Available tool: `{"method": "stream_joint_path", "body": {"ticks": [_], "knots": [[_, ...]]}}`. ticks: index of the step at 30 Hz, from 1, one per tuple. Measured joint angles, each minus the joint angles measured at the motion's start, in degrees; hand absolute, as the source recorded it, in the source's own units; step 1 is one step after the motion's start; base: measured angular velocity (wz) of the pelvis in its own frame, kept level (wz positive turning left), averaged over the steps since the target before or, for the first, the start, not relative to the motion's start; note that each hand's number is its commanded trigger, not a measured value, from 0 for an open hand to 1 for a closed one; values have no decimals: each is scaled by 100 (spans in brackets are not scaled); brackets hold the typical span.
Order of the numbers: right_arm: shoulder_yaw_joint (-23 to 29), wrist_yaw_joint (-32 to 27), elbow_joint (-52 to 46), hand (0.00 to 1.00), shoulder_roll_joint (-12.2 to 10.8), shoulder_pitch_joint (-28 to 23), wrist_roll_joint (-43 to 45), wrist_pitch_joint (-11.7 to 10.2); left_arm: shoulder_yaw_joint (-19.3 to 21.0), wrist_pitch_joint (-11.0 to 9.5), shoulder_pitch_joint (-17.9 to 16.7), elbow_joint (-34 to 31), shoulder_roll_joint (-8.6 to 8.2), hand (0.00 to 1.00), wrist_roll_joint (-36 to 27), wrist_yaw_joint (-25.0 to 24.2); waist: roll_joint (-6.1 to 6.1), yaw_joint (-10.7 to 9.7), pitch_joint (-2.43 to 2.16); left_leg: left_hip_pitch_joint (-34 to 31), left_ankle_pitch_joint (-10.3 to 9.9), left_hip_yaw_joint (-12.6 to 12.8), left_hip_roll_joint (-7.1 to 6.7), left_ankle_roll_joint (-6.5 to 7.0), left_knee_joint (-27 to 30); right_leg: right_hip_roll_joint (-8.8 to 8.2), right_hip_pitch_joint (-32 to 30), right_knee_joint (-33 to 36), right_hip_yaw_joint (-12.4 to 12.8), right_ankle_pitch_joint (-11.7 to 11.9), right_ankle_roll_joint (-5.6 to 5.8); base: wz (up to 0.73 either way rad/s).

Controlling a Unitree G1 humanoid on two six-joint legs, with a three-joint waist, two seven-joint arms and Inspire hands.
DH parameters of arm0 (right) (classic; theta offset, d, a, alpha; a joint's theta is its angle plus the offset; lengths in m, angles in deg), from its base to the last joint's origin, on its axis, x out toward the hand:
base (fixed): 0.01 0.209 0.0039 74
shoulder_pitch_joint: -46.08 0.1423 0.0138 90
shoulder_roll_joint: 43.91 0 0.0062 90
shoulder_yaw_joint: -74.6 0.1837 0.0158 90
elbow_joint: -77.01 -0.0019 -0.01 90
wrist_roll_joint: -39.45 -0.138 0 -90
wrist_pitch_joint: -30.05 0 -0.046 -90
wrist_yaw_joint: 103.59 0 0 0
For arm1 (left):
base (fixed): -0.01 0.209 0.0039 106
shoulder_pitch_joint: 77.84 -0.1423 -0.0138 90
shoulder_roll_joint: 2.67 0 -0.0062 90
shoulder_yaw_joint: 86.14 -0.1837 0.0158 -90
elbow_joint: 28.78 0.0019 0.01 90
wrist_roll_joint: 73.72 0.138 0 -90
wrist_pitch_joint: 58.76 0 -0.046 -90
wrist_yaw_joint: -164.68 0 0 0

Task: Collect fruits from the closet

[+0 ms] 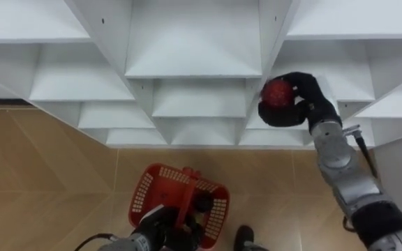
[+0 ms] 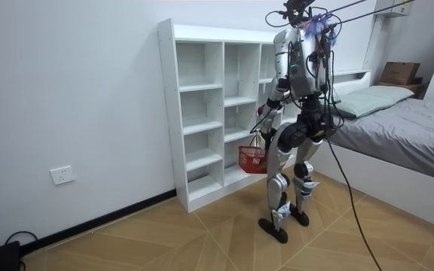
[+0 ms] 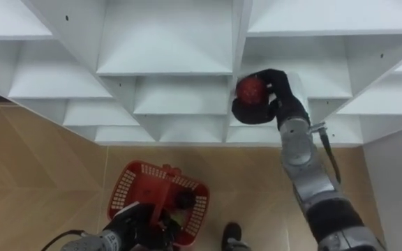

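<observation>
Red and round, the fruit (image 1: 278, 91) sits in the grasp of the right robot hand (image 1: 302, 101), whose dark fingers curl round it from below and behind. It is at the front edge of a shelf in the third column from the left of the white closet (image 1: 194, 42), tight against the upright that divides that column from the second one. Whether the fruit rests on the shelf board or is already lifted clear of it I cannot tell.

Low down, the left robot hand (image 1: 160, 224) is closed on the handle of a red basket (image 1: 139, 195), which hangs over the wooden floor (image 1: 54, 160) just in front of the closet's bottom edge. Something dark lies inside it, but what it is I cannot make out. In the room view the robot stands upright, close against the closet front.

The step in hand looks like the pick itself, with the grip made and the carry just begun. The next move, as I judge it, calls for drawing the fruit straight out past the shelf's front edge, clear of the upright beside it. Then it goes down and across to the basket's open top, with the fingers kept closed until it is over the rim.
</observation>
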Motion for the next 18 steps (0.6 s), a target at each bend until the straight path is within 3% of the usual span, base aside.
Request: {"method": "stream_joint_path", "body": {"ticks": [2,10,14,18], "knots": [[-58,93,6,100,-178,-265,-219,-15,1,-37,-27,31,-28,100,-107,-8,3,-62,-2,110,0,11,-2,-1,-11,4,113,-11,2,0,0,-2],[-224,532,-48,100,-383,-1001,-553,-47,220,-163,-194,85,-71,100,-143,0,34,-186,-24,268,-3,46,16,1,-42,24,283,-116,4,40,14,-1],[-233,710,-36,100,-483,-1289,-726,-170,245,-176,-252,58,-92,100,-146,-4,59,-230,-29,418,-3,93,22,1,-88,35,404,-141,9,42,13,-6],[-242,875,181,100,-588,-1429,-730,-350,246,-312,-213,55,-153,100,-145,-6,96,-275,-42,566,-10,97,69,-8,-110,85,612,-280,1,84,8,0]]}}
